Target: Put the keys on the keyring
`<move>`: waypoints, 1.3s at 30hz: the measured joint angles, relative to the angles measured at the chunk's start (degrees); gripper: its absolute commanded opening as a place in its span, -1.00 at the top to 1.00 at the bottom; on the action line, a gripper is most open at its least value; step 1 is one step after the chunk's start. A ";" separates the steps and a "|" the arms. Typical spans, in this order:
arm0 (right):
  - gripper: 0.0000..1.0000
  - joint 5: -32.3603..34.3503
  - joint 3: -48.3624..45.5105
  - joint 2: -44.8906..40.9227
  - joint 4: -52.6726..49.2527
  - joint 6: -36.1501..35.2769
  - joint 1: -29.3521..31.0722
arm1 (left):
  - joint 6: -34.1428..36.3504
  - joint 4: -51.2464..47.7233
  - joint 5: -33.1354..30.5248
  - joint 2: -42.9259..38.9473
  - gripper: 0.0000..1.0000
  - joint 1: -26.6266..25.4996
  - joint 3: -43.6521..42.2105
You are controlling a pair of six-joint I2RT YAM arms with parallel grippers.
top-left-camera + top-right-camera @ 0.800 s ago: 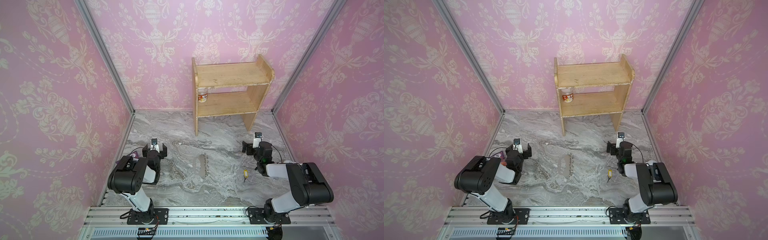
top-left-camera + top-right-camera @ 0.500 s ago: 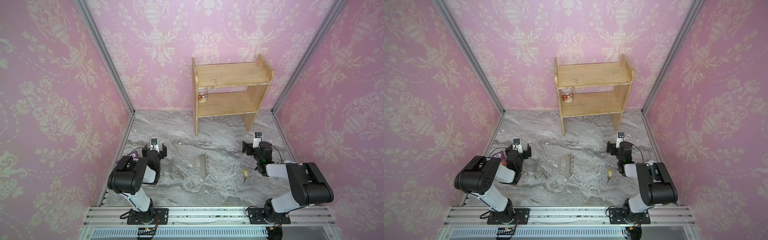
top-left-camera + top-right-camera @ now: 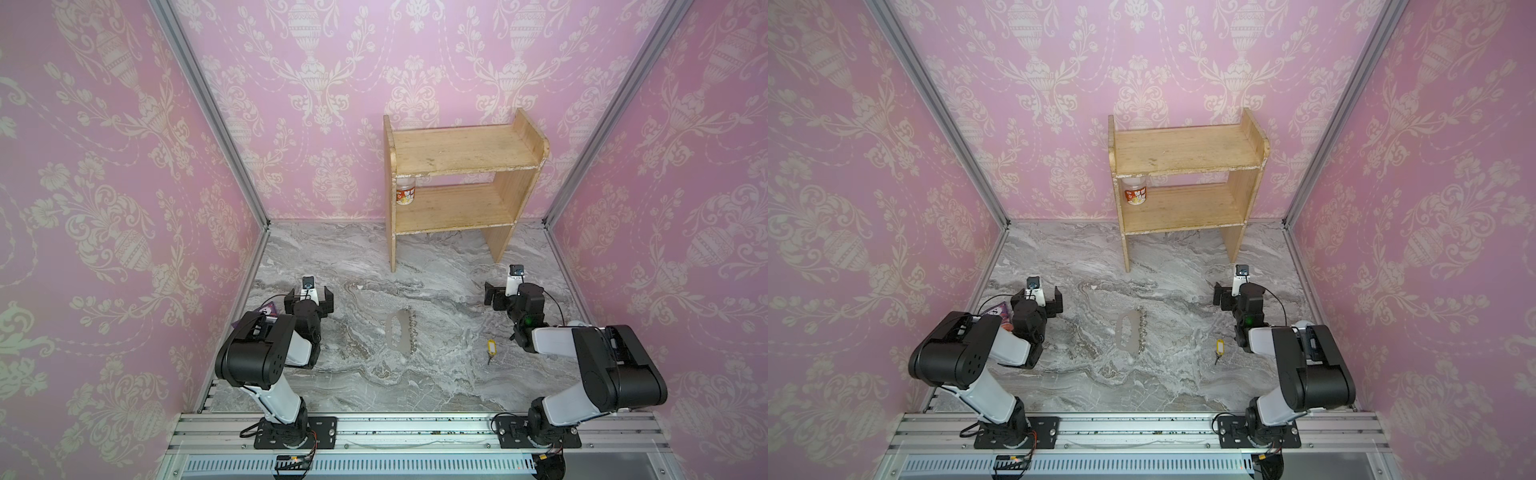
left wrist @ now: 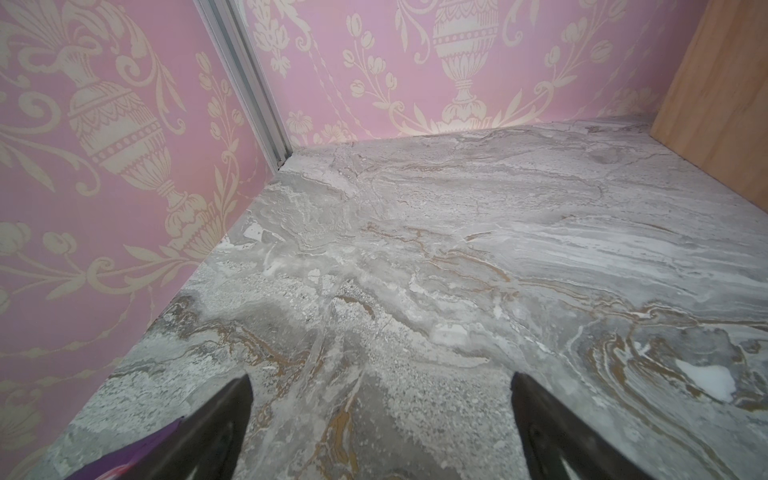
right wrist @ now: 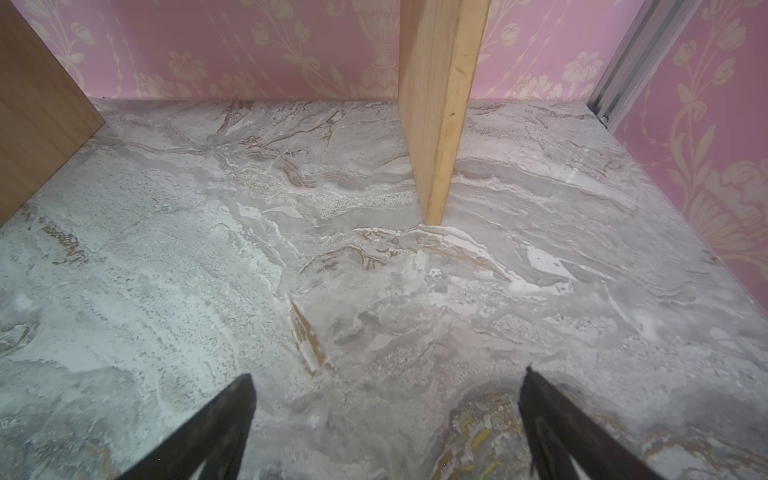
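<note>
Nothing is changing here. Set against the pictures from a moment ago, both arms are staying just where they were, and the little things on the grey marble table (image 3: 415, 386) are lying in the same spots. The flat silver metal keyring (image 3: 397, 337), a plate with small rings along one edge, is lying in the middle of the table and is showing in both top views. The small dark key on its yellow plastic tag (image 3: 491, 348) is lying to the right of the keyring. It is not touching the keyring, and no ring is going through it. The left gripper (image 4: 380, 376) is hanging low over bare table, well to the left of the keyring. Its two black fingers are standing wide apart and holding nothing. The right gripper (image 5: 388, 372) is waiting to the right of the keyring and a bit farther back, and its fingers are standing wide apart too, with only marble between them. Neither wrist camera is seeing the key or the keyring. A tall wooden shelf (image 3: 461, 153) is standing behind the keyring. So the job is looking not started yet. I am thinking the right gripper, being nearer the key, is going to have to go and pick it up first.
</note>
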 measured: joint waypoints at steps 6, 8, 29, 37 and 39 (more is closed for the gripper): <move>-1.00 -0.02 0.00 0.00 0.00 0.00 0.00 | 0.00 -0.09 0.00 0.00 -0.99 0.00 0.00; -1.00 -0.02 0.00 0.00 0.00 0.00 0.00 | 0.00 -0.37 0.00 0.00 -0.99 0.00 0.07; -1.00 8.04 17.49 -18.36 -34.18 2.05 5.22 | 5.16 -11.34 -7.74 -11.82 -0.99 -9.75 2.99; -1.00 7.85 22.38 -18.01 -53.83 6.64 11.28 | -0.74 -46.88 -1.29 -26.51 -0.99 -16.00 21.31; -1.00 7.15 22.86 -17.94 -58.31 7.67 13.35 | -3.17 -55.78 0.59 -25.49 -0.99 -20.79 24.61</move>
